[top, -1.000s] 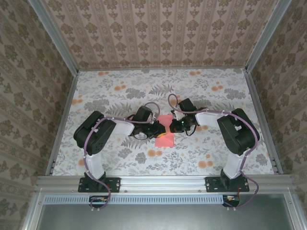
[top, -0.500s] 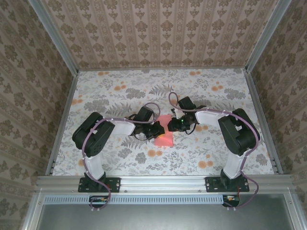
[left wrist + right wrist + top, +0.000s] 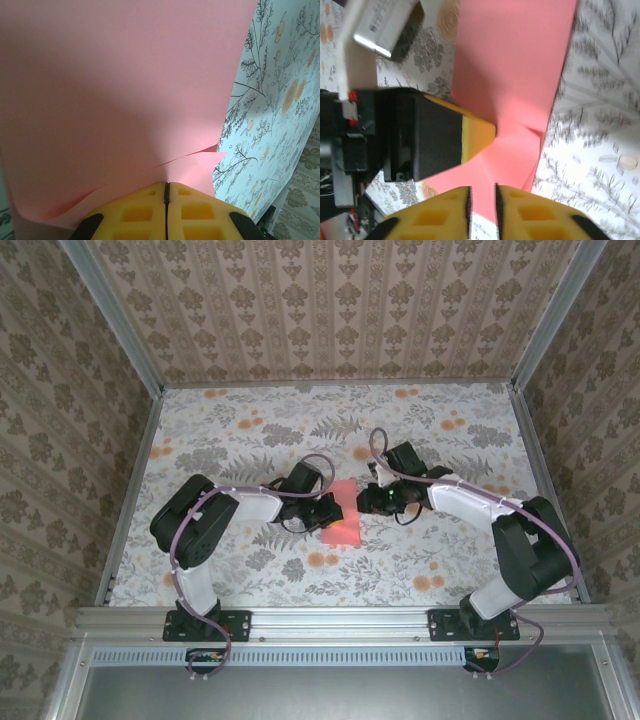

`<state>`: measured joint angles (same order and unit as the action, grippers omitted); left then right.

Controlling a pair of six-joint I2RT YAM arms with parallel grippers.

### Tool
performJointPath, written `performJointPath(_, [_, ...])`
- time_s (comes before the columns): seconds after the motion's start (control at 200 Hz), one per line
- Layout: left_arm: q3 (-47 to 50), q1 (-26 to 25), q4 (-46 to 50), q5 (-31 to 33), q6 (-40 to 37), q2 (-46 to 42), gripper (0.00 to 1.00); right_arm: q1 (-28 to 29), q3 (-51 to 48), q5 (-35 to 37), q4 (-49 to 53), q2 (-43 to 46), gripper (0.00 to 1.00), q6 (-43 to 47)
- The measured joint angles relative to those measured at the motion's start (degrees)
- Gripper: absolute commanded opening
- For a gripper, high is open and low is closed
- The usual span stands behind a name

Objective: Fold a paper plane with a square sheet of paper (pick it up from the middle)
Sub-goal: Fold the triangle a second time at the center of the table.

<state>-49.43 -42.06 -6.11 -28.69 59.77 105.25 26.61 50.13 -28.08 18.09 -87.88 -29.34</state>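
Note:
The square sheet of paper (image 3: 345, 530) is salmon pink and lies folded into a rectangle between the two grippers at the table's middle. In the left wrist view the paper (image 3: 125, 90) rises in two layers from my left gripper (image 3: 167, 186), whose yellow pads are shut on its edge. My left gripper (image 3: 328, 512) sits at the sheet's left side. My right gripper (image 3: 370, 502) is at the sheet's right side. In the right wrist view its jaws (image 3: 483, 195) stand a narrow gap apart above the paper (image 3: 520, 75), gripping nothing, facing a left fingertip (image 3: 479, 135). There is no separate paper plane.
The table (image 3: 250, 430) has a floral cloth with small orange printed flowers (image 3: 322, 560). Patterned walls (image 3: 330, 310) close in the back and both sides. Metal rails (image 3: 340, 620) run along the near edge by the arm bases.
The right arm has swung its elbow out to the right and its gripper has drawn slightly back from the paper. The left gripper has stayed shut on the paper.

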Motion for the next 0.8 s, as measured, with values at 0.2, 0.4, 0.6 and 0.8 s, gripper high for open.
performJointPath(0.2, [-0.11,-0.28,0.35,0.68,0.0,-0.22,0.05,5.11,-2.64,-0.37,0.37,0.57,0.03,-3.56])
performJointPath(0.4, [-0.11,-0.28,0.37,0.72,0.0,-0.22,0.05,8.85,-1.75,0.5,0.02,-2.08,0.01,-5.62])
performJointPath(0.6, [-0.09,-0.31,0.37,0.85,0.0,-0.26,0.05,10.54,0.04,2.51,-0.02,-6.97,0.01,-6.29])
performJointPath(0.8, [-0.07,-0.35,0.37,1.05,0.02,-0.28,0.04,10.62,0.11,5.01,0.42,-7.8,0.01,-6.51])
